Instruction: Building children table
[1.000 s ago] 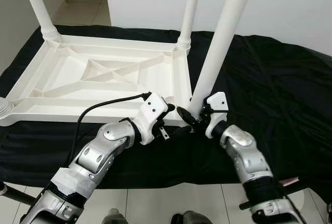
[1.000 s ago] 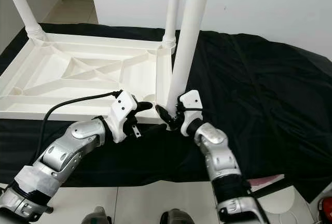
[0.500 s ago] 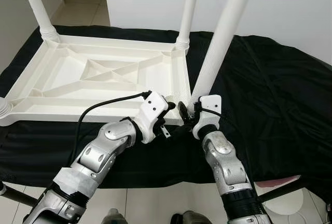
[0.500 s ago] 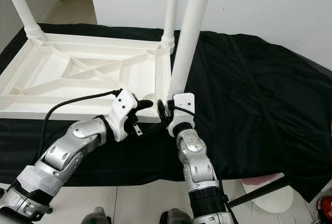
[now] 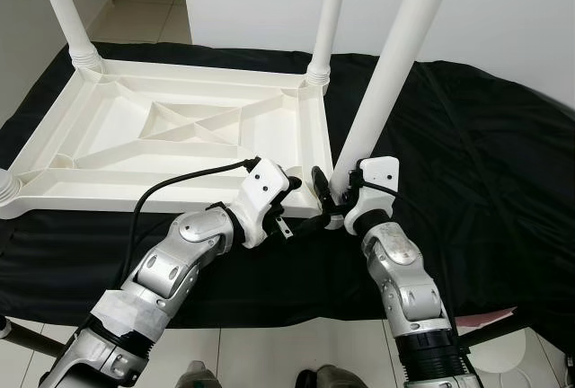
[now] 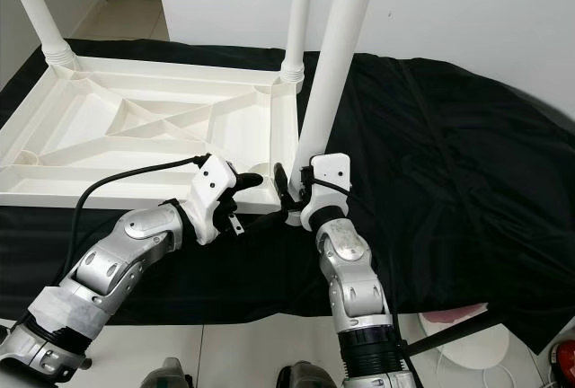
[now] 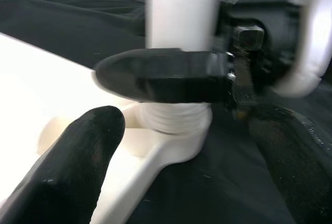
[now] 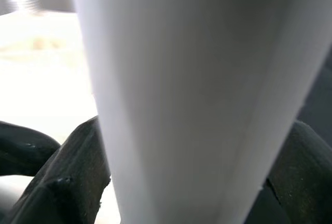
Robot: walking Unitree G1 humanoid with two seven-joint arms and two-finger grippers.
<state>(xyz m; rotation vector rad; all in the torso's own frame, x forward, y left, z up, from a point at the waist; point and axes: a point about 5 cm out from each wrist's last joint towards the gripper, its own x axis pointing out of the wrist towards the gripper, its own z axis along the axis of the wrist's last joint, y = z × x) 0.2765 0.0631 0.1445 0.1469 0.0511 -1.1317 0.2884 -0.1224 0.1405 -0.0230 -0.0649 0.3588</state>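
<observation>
An upturned white table top (image 5: pixel 171 127) lies on a black cloth (image 5: pixel 467 154), its near right corner steadied by the left gripper (image 5: pixel 301 198), fingers spread. There the right gripper (image 5: pixel 331 198) pinches the last leg (image 5: pixel 382 92) just above its socket. Judged step: seating that leg; next, likely twisting it home upright.

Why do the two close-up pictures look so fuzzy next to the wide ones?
Left wrist view: the table leg and the left gripper's fingers sit too close, so they blur. Right wrist view: the leg looms as a soft, pale smear. Eye views: evenly lit and sharp.

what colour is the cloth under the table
Black; the cloth shows best in the left eye view.
</observation>
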